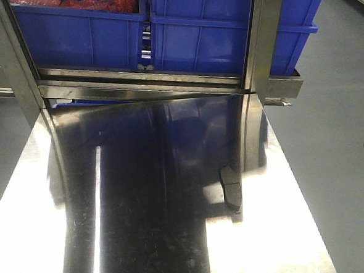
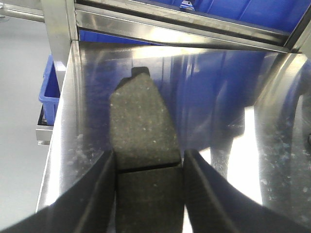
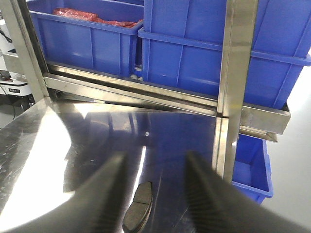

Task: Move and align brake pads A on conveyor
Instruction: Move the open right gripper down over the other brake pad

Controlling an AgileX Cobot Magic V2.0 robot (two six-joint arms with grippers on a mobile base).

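Front view: one brake pad (image 1: 230,186) lies flat on the steel worktop (image 1: 286,229), right of centre; no conveyor shows. Left wrist view: my left fingers (image 2: 97,194) are clenched on the long edges of a second pad (image 2: 141,121) at its groove, lower middle of frame. It looks stiff, dense and gritty, so it should hold level there. Right wrist view: my right fingers (image 3: 104,194) hang released, a brake pad (image 3: 138,208) at bottom centre between them.

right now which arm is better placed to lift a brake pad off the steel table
Right. The left gripper presses both sides of a brake pad, already lifted off the table. The right gripper is open, and the second pad in its view lies ungripped on the steel table.
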